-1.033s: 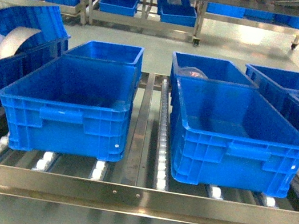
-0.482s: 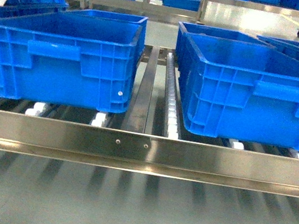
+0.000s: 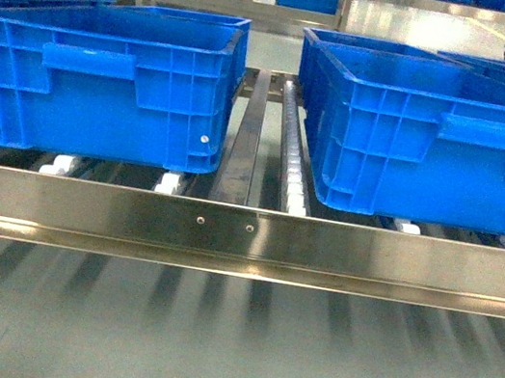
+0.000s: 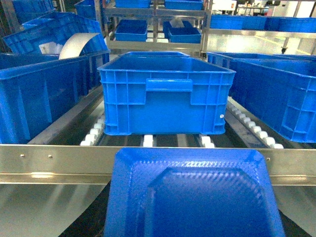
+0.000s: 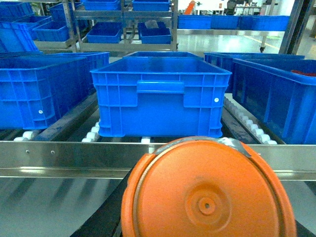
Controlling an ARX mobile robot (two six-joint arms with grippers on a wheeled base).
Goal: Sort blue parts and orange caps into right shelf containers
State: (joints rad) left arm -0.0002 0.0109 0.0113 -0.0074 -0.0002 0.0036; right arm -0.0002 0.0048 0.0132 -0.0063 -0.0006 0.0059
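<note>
Two deep blue crates sit side by side on the roller shelf, just behind its stainless front rail [image 3: 225, 233]: the left crate [image 3: 104, 89] near the rail's left end and the right crate [image 3: 436, 148] toward its right end, with a steel divider strip [image 3: 245, 139] and a line of white rollers [image 3: 289, 161] running between them. More blue crates stand directly behind each one, and others sit on racks across the aisle. From this low head angle the insides of the two front crates cannot be seen. In the left wrist view a blue part [image 4: 192, 195], a blocky piece with chamfered corners and a textured raised centre, fills the bottom of the picture close to the camera, in front of the rail and lined up with the left crate [image 4: 165, 94]. In the right wrist view an orange cap [image 5: 207, 195], round with a small dimple at its centre, fills the bottom of the picture in the same way, in front of the right crate [image 5: 160, 96]. Both grippers' jaws are most likely clamped on these pieces.
</note>
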